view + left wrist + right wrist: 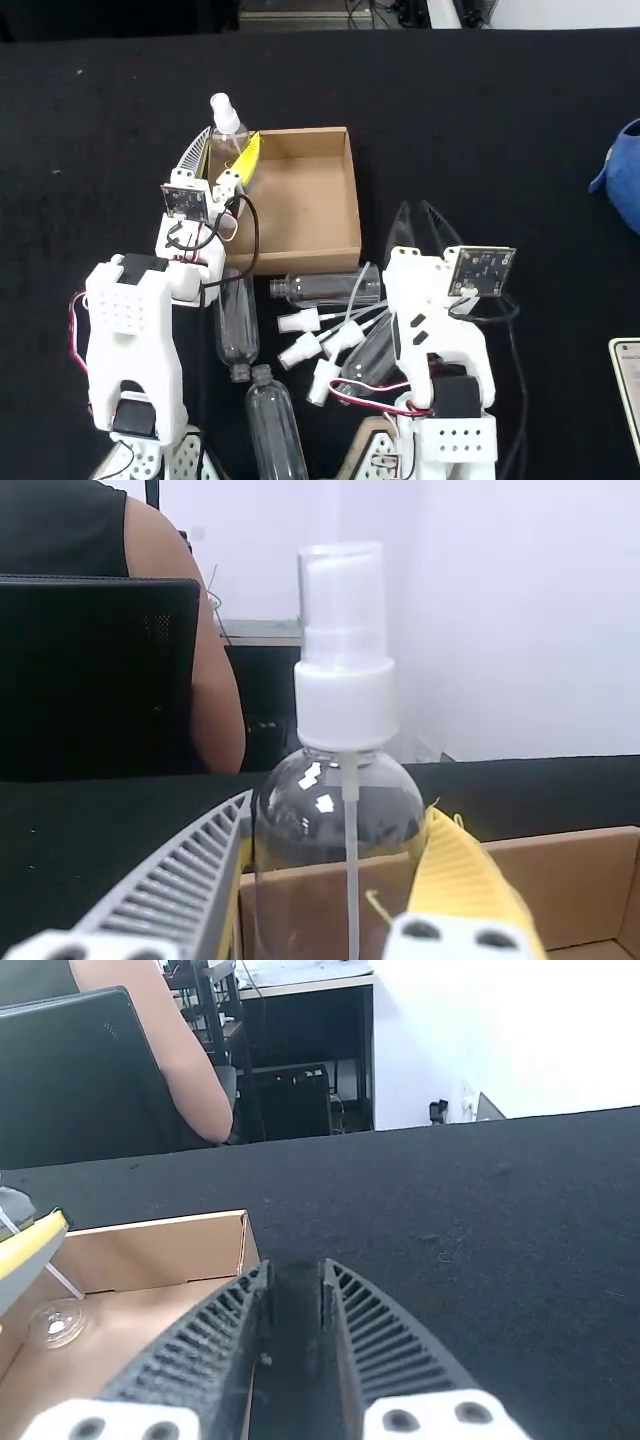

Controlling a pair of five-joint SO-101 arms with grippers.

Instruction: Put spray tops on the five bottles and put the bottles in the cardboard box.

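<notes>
Left pincer [228, 148] is clamping a clear round plastic bottle [335, 815] between its grey and yellow fingers, and that bottle is already wearing a white spray top [345, 680]. It's hanging right at the far left corner of the shallow brown cardboard box [310, 205]; can't tell if the base is touching the box floor. Right pincer [295, 1268] is hovering just beside the box's right wall, fingers only cracked apart and gripping nothing. Four uncapped clear bottles [237, 322] are lying on the black table [500, 120] in front of the box, between the arms, with loose white spray tops [300, 322] lying among them.
</notes>
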